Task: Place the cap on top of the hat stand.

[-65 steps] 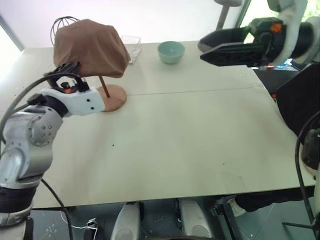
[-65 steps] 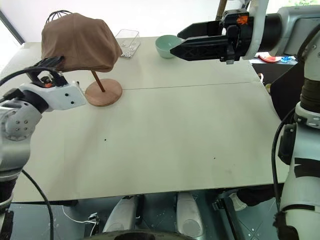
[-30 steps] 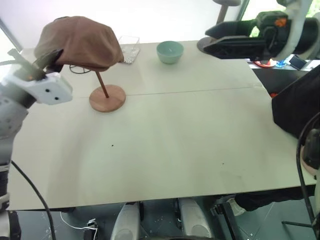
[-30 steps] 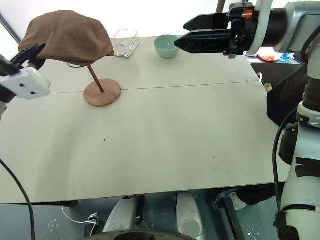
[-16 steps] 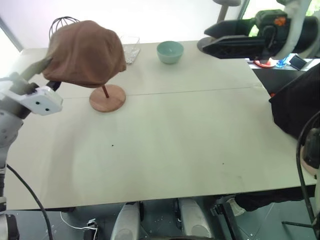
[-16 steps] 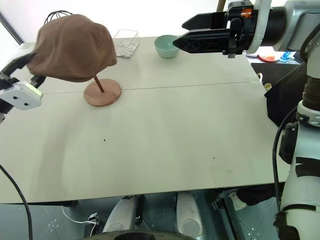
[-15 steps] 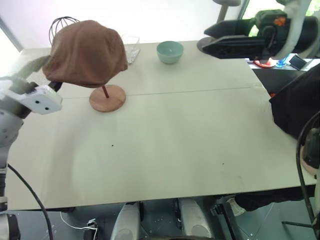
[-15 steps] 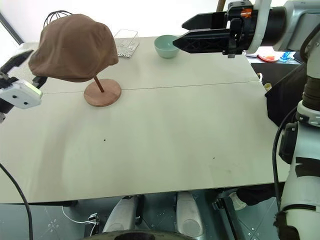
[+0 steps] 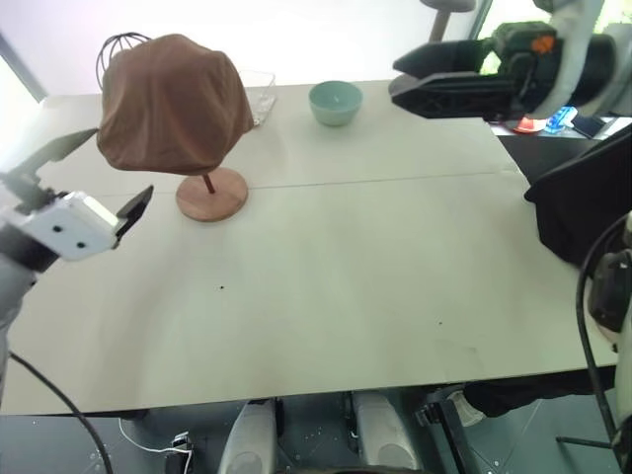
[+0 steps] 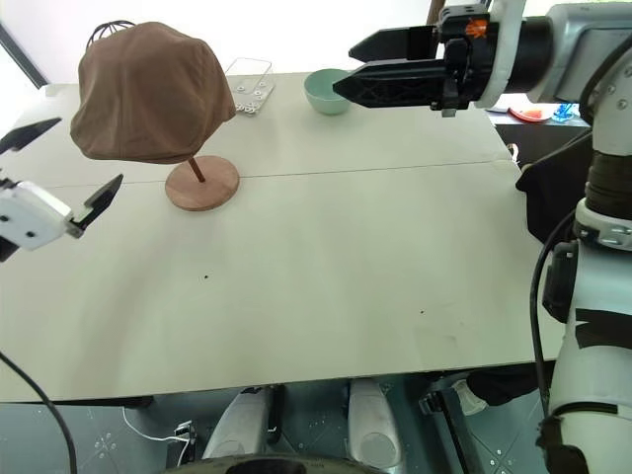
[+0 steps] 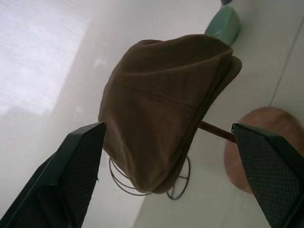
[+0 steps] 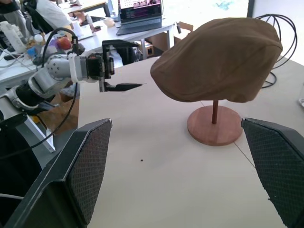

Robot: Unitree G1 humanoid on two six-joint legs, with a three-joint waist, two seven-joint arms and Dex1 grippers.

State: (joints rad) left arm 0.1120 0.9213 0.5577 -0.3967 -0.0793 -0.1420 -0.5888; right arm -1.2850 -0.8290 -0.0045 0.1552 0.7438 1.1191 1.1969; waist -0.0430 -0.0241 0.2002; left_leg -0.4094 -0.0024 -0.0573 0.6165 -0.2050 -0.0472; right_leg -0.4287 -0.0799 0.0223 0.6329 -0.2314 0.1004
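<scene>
Open table (image 9: 346,286) in front — far edge crowded: bowl (image 9: 337,102), wire form (image 9: 117,47), clear tray (image 9: 259,91).

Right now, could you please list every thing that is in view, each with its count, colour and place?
cap: one, brown, resting on top of the hat stand, tilted.
hat stand: one, reddish-brown wood, round base on the table's far left part, thin slanted rod going up under the cap.
wire form: one, black, behind the cap.
bowl: one, pale green, far side of the table, near the middle.
clear container: one, transparent, between the cap and the bowl.
table: one, pale beige.
laptop: one, on a desk in the background.
left gripper: one, black fingers spread open, near the cap, apart from it.
right gripper: one, black, open, raised above the far side of the table.
</scene>
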